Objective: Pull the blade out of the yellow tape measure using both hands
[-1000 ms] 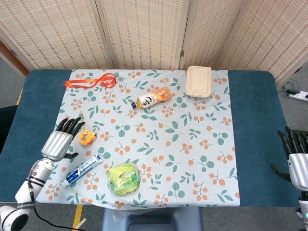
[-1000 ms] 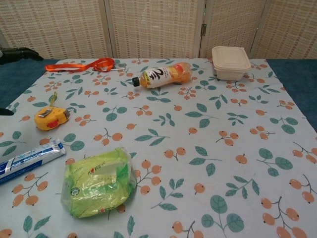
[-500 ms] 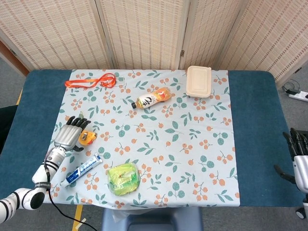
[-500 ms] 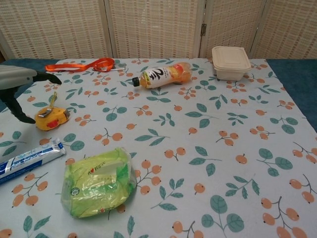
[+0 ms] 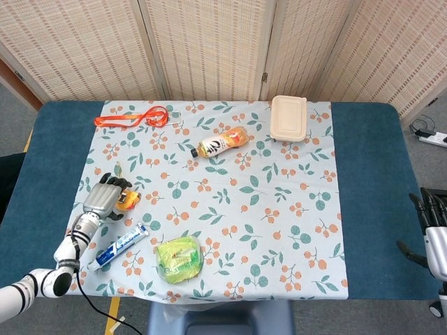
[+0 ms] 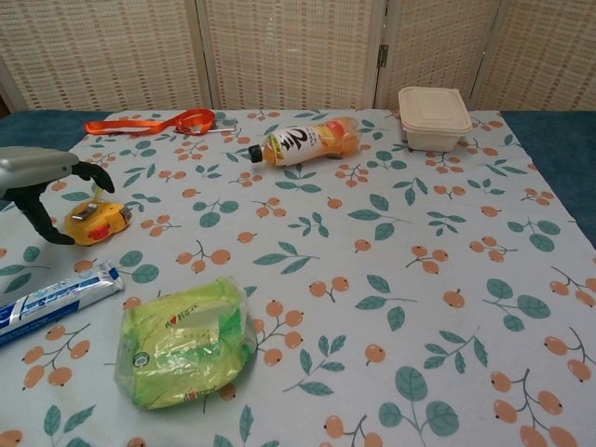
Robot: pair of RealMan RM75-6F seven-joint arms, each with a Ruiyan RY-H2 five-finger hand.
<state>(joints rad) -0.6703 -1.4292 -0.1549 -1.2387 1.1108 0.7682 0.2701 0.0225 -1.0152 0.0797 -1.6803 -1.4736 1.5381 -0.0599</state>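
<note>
The yellow tape measure (image 5: 128, 203) (image 6: 98, 222) lies on the floral cloth near the table's left side, its blade sticking out a little. My left hand (image 5: 105, 198) (image 6: 42, 177) hovers right over its left edge. The fingers arch above the case and the thumb hangs down on its left side, and the chest view shows a gap between them and the case. My right hand (image 5: 434, 227) is far off at the right table edge, fingers apart and pointing up, holding nothing. It does not show in the chest view.
A toothpaste tube (image 5: 122, 246) (image 6: 56, 298) and a green bag (image 5: 179, 258) (image 6: 186, 340) lie just in front of the tape. Farther back are an orange bottle (image 5: 222, 142), an orange lanyard (image 5: 133, 117) and a beige lidded box (image 5: 289, 118).
My left hand has moved in toward the tape measure and lowered over it, the fingers curling more. My right hand has barely moved.
</note>
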